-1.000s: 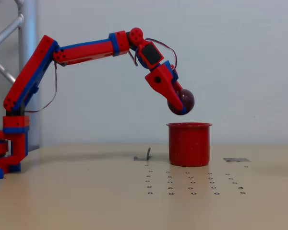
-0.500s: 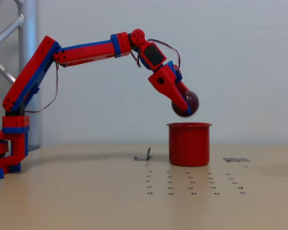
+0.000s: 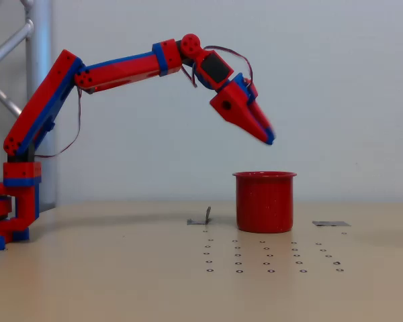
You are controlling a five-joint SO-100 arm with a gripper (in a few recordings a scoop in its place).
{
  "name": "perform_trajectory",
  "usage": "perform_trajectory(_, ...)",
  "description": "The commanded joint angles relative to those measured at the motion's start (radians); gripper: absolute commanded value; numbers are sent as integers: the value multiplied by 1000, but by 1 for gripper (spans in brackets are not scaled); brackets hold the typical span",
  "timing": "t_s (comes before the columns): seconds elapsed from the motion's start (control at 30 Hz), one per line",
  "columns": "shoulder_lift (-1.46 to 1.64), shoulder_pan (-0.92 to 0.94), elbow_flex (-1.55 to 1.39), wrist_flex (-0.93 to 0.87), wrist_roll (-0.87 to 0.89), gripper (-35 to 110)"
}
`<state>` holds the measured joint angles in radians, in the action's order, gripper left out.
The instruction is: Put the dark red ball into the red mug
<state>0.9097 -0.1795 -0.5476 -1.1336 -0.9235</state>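
Reaching out from its base at the left of the fixed view, the red and blue arm (image 3: 121,67) is seen stretched over the beige surface (image 3: 121,282), with the hand (image 3: 267,136) held above the red mug (image 3: 264,201) and clear of it. The hand is angled down and to the right, its tip lying over the mug's opening. Nothing is seen between the fingers, which appear drawn together or nearly so from this side-on angle (the gap itself cannot be told for certain). The red mug stands upright on the surface, near the middle of the picture, with its flared rim uppermost; its inside is hidden by the near wall, so the dark red ball cannot be located from this angle. A small grey clip-like piece (image 3: 203,217) is seen on the surface just left of the mug, and a flat grey patch (image 3: 330,223) lies to the mug's right. Rows of small dark rings (image 3: 269,256) are marked on the surface in front of the mug. A metal frame (image 3: 27,40) is seen behind the arm's base.
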Motion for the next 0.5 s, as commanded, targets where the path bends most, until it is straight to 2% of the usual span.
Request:
perform_trajectory(0.0, 167, 32, 84, -87, 34, 1)
perform_trajectory(0.33, 337, 121, 44, -385, 130, 0)
perform_trajectory(0.47, 443, 187, 8, -479, 101, 0)
